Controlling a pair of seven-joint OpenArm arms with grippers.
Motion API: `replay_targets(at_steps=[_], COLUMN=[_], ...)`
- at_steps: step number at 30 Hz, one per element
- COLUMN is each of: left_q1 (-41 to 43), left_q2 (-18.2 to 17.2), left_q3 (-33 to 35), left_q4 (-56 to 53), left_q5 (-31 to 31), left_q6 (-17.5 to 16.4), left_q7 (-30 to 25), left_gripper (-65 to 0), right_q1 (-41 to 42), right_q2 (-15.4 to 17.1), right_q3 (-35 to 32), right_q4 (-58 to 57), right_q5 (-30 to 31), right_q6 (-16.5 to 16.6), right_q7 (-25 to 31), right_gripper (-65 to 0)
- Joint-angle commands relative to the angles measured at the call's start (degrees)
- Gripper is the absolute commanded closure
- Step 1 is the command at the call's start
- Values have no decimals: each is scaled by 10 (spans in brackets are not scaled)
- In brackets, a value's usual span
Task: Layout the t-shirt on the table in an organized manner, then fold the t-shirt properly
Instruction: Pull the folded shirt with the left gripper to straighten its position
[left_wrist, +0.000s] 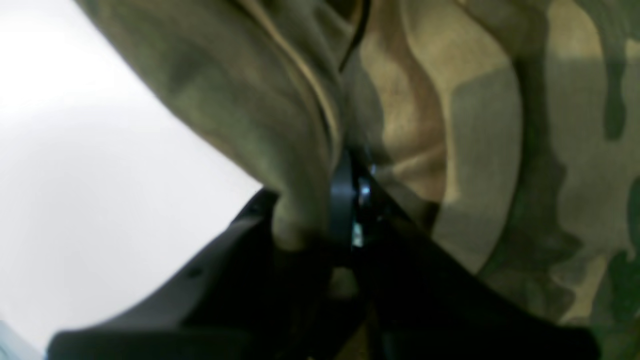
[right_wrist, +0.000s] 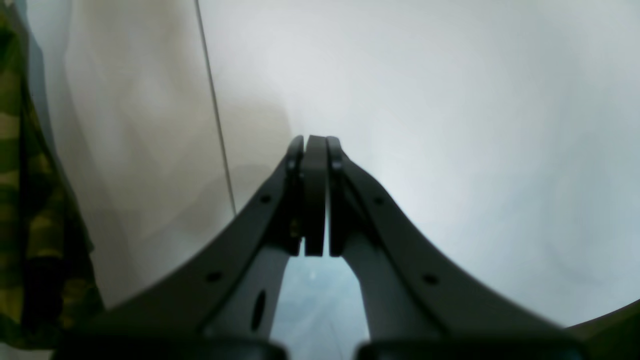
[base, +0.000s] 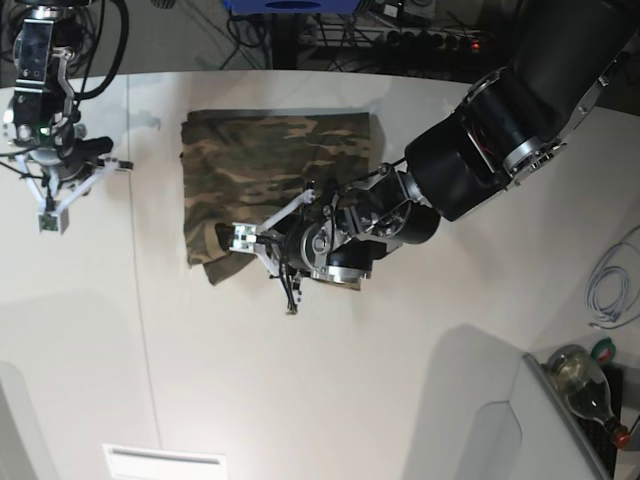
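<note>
Camouflage cloth, olive, brown and tan, lies as a folded block in the upper middle of the base view: the t-shirt (base: 270, 165) rests on the white surface (base: 400, 400), its lower left corner rumpled. The left arm reaches in from the upper right of that frame, bent low across the shirt's lower edge, wrist turned toward the left. The left end effector (base: 240, 240) sits at that rumpled corner; the left wrist view shows its dark fingers (left_wrist: 345, 200) nearly together, pinching a bunched fold of the shirt (left_wrist: 310, 125). The right arm hangs at the upper left of the base view, well apart from the shirt, its right end effector (base: 48, 215) pointing down over bare surface. Only the right wrist view shows its fingers (right_wrist: 315, 195) pressed together on nothing, a thin dark seam line (right_wrist: 215, 110) running up the surface, and a strip of shirt at the frame's left edge.
</note>
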Motion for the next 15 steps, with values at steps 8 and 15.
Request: replay_targets(at_steps=[8, 15], left_q1=[-5, -6], left_q2=[10, 10], left_q3=[3, 0], left_q4=[1, 2], left_q5=[-1, -1], left_q6=[-12, -12], left_q7=[-8, -8], left_gripper=[0, -56], right_q1=[5, 5], right_q2=[5, 5], right_q3=[1, -1], right_q4=[9, 9], right_q5=[0, 0], right_q6=[-2, -2], right_q7=[10, 10], right_gripper=[-2, -2])
